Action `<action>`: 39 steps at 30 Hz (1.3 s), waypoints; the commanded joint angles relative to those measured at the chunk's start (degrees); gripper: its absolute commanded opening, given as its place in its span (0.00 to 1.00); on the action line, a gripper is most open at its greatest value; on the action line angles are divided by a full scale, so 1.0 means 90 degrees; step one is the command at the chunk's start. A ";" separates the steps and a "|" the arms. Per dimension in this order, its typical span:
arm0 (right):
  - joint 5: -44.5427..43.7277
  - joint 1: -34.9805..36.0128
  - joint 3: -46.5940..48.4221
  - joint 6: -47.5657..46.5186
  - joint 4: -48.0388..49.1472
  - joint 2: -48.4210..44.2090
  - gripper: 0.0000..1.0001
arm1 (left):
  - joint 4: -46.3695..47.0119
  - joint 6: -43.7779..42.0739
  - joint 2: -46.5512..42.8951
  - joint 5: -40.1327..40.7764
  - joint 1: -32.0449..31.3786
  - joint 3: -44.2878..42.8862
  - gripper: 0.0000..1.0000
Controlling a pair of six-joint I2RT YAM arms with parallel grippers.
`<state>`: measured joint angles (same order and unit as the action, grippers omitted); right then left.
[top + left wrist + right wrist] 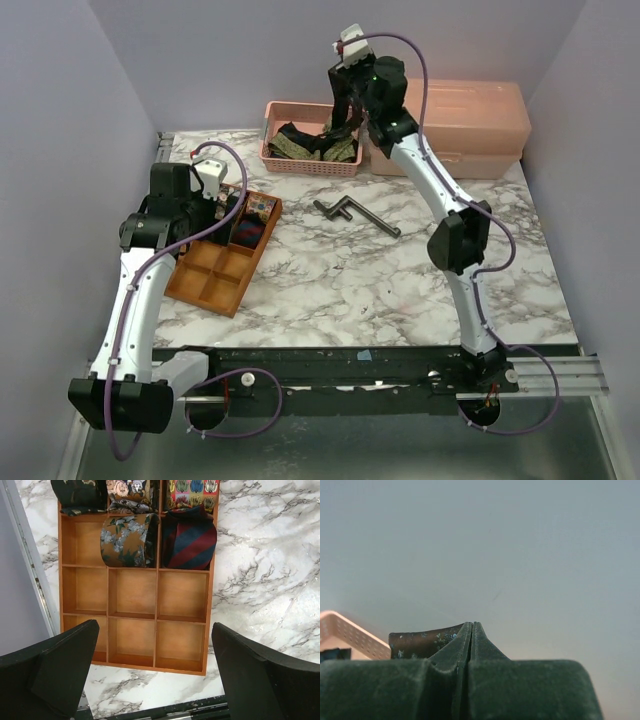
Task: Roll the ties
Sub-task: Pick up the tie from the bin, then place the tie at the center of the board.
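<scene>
My right gripper (345,108) hangs high over the pink basket (300,166), shut on a dark brown tie (420,641) with blue specks; the strip shows just left of the pressed jaws (471,624) and droops toward the basket. More ties (312,146) lie loose in that basket. Rolled ties fill the far cells of the wooden divider tray (132,640): an olive-gold floral coil (127,540), a red-and-blue striped coil (189,540), a dark one (77,495). My left gripper (155,625) is open above the tray's near cells, nothing between its fingers.
A grey metal crank-shaped bar (355,215) lies on the marble table in front of the basket, to the right of the tray. A pink lidded box (470,120) stands at the back right, beside the basket. The wooden tray (215,275) sits at the left, near the wall.
</scene>
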<state>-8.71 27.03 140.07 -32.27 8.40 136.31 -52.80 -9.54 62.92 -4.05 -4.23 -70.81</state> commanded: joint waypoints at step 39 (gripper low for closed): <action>-0.0165 -0.0341 -0.3999 0.1966 -0.4483 -0.6711 0.00 | 0.2025 -0.0962 -0.0753 -0.2660 -0.0747 0.1566 0.98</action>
<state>-11.53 24.45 103.33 -16.47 -23.97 78.19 -37.17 -13.78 57.76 -24.47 -8.75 -61.19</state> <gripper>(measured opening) 0.005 0.985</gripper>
